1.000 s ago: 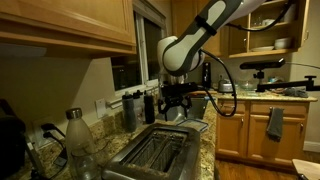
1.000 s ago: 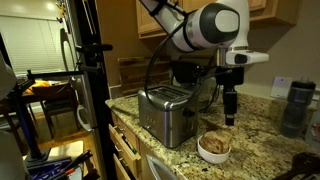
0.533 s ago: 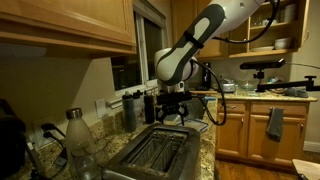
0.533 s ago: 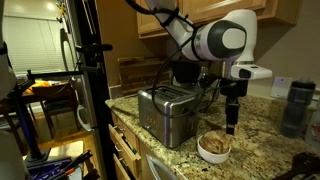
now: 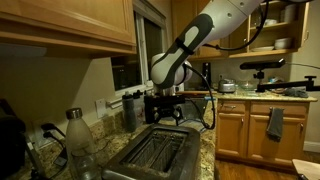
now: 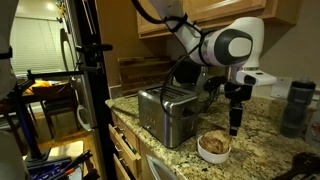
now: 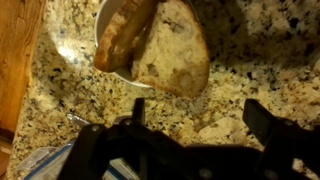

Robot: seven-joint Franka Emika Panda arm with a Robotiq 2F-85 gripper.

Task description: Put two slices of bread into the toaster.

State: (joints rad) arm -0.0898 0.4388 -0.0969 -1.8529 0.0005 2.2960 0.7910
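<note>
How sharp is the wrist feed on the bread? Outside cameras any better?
Wrist view: slices of bread soft-focused, gripper a dark silhouette. In an exterior view the toaster sits close, blurred and dim; in an exterior view the toaster is sharper.

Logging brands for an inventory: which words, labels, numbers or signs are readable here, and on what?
None readable.
The wide brushed-silver toaster shows no legible brand.
The clear bottle near it is too dim and small for any label.
The wrist view shows tan bread slices in a white bowl on the speckled granite counter, no text.
</note>
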